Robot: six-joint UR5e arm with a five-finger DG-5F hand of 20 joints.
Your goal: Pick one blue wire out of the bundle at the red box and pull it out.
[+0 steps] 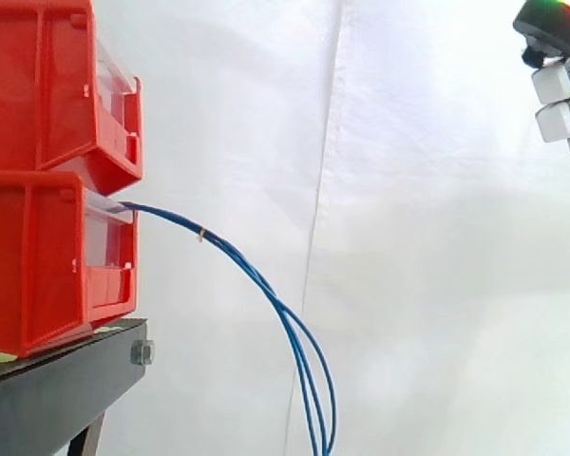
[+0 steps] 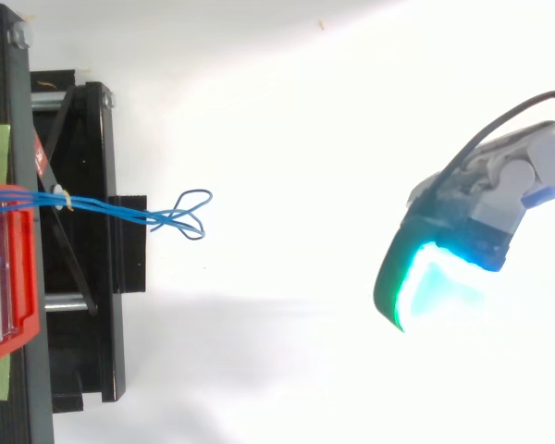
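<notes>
my robot hand (image 2: pixel 449 236) hangs in open air, high up and well away from the red box (image 1: pixel 38 266), on the side its front faces. a pad on it glows green and cyan in the top view. i cannot tell from here whether the robot hand is open or closed. it holds no wire, as nothing blue reaches anywhere near it.

between me and the red box is the bundle of blue wires (image 1: pixel 266 290). it comes out of the front opening of the red box, sags away from it in a long curve and drops below the level of its base. from above, the strands end in a few loose loops out in front of the red box. a small pale tie (image 1: pixel 201 233) holds the strands together just outside the red box. beyond the tie they spread slightly apart.

a second red box (image 1: pixel 47 85) is stacked on top of the red box, and both sit on a black stand (image 1: pixel 57 389). a white curtain (image 1: pixel 437 285) hangs behind the red box.

as i judge it, the task has hardly begun. no wire is singled out, gripped or pulled. i have yet to cross the gap towards the red box, come down to the sagging strands, separate one from the others, close on it and draw it out.
</notes>
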